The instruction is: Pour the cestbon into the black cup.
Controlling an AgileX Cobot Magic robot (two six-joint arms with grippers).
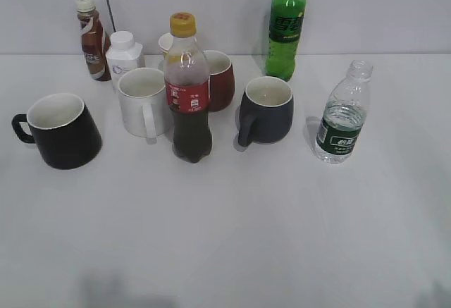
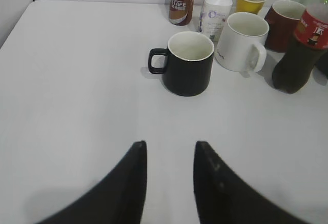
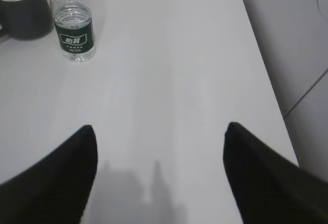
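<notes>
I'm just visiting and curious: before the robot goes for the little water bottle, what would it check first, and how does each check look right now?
1. Small clear plastic water bottle with dark green label upright, uncapped: ok.
2. Water inside it: ok, partly filled.
3. Glossy black mug with white inside upright, mouth unobstructed: ok.
4. Right pincer open wide, nothing held: ok.
5. Left pincer holding nothing: ok, a narrow gap.
6. Pouring route: not ok; the red-labelled dark-drink bottle and other mugs stand between bottle and black mug.
</notes>
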